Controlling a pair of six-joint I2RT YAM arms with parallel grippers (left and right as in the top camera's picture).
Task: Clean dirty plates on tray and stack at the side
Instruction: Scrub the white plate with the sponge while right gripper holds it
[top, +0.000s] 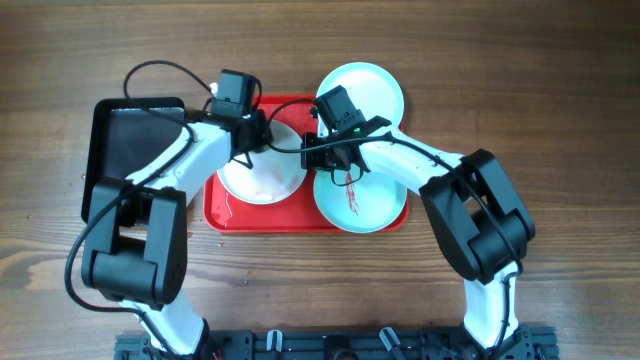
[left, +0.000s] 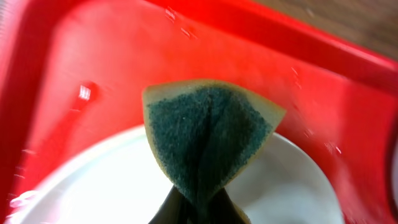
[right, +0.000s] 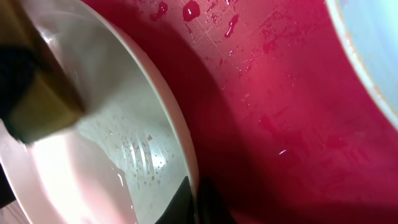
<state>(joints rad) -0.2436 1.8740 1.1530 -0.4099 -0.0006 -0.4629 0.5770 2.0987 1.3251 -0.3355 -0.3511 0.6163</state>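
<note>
The red tray (top: 222, 212) holds the white plate (top: 262, 180) on its left and a mint-blue plate (top: 362, 205) with dark red streaks on its right. A clean mint-blue plate (top: 368, 88) lies on the tray's far right part, jutting past its far edge. My left gripper (top: 262, 135) is shut on a green and yellow sponge (left: 208, 143) at the white plate's (left: 93, 186) far edge. My right gripper (top: 318, 152) is shut on the white plate's right rim (right: 186, 155), one finger inside and one outside. The plate's surface is wet. The sponge (right: 37, 93) shows in the right wrist view.
A smaller black tray (top: 135, 150) lies left of the red tray. Water drops sit on the red tray floor (right: 280, 93). The streaked mint plate's edge (right: 373, 50) is close to my right gripper. Both arms crowd the tray's far middle.
</note>
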